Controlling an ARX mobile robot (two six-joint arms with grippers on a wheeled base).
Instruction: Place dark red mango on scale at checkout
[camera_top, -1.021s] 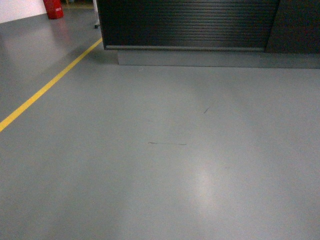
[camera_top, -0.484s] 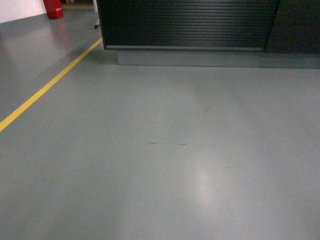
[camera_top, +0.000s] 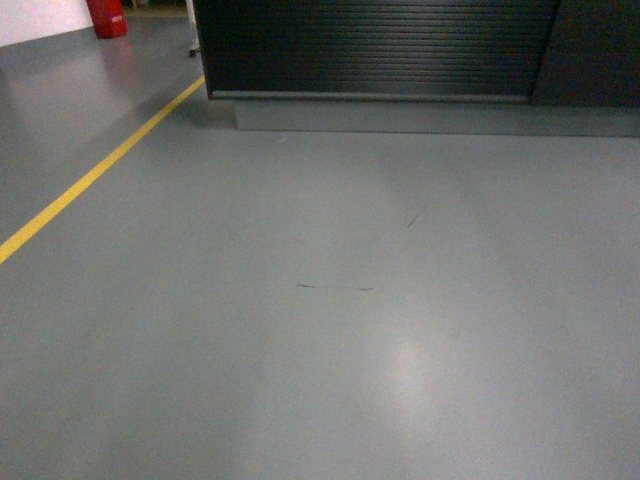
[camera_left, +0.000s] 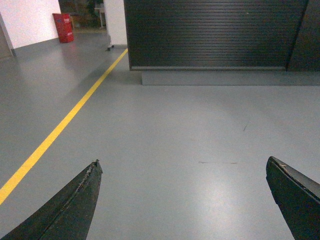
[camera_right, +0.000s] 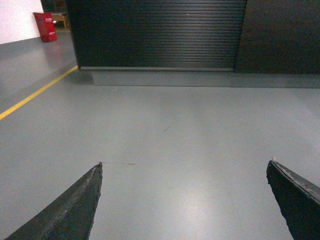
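Both tools, left (camera_left: 182, 172) and right (camera_right: 184, 172), gape wide and hold nothing before the ribbed black checkout (camera_top: 375, 45).

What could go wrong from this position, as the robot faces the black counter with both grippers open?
1. Both the left gripper and the right gripper are open and empty, and no mango is in view, so there is nothing yet to place.
2. Only the ribbed front of the checkout shows; its top and any scale are hidden.
3. Its grey plinth is set back, so the base might bump the front above it.
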